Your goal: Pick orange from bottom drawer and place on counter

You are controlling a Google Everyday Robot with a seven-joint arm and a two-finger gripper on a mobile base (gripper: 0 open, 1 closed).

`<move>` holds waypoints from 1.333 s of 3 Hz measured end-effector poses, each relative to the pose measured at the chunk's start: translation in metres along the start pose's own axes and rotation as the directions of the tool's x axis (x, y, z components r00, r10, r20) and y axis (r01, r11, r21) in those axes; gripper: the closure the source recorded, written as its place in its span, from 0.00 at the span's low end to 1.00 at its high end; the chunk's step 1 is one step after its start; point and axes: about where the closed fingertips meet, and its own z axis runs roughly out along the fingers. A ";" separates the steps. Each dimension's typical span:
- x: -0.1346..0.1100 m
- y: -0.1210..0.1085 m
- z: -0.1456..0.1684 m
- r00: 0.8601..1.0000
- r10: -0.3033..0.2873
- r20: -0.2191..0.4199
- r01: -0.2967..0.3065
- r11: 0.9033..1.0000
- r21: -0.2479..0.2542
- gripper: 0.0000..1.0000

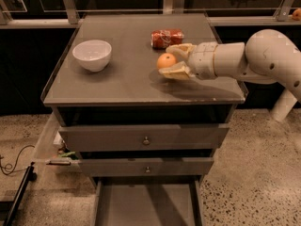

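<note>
Three grey drawers sit beneath a flat grey tabletop [117, 81], and I am looking at the cabinet from the front and slightly above. My robot's pale arm [244, 58] reaches in from the right, across the right-hand part of the tabletop. Its end effector [170, 60] is closed around the orange [166, 60]. One cream finger curves over the back of the fruit, the other lies along its front, and the orange sits gripped between them. The orange is over the tabletop, right of centre and about midway from front to back. A soft shadow falls on the surface under the fingers and wrist. I cannot tell whether the fruit touches the surface.

A red soda can [167, 38] lies on its side just behind the end effector, very near the rear finger. I cannot tell whether the two touch. A white bowl [92, 54] stands upright on the left part of the tabletop, well apart from the orange.

Below, the top drawer [188, 136] and the middle drawer [178, 166] each show a small round knob at the centre. The bottom drawer [148, 205] is pulled out toward me, its plain grey floor showing. A dark cable [14, 160] trails over the speckled floor [254, 173] to the left of the cabinet.
</note>
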 end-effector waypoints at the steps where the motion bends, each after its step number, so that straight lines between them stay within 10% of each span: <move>1: 0.013 -0.006 0.012 0.998 0.036 0.048 -0.035 0.999 -0.013 1.00; 2: 0.021 -0.007 0.020 0.995 0.064 0.075 -0.061 0.997 -0.041 1.00; 4: 0.021 -0.007 0.020 0.995 0.064 0.075 -0.061 0.997 -0.042 0.58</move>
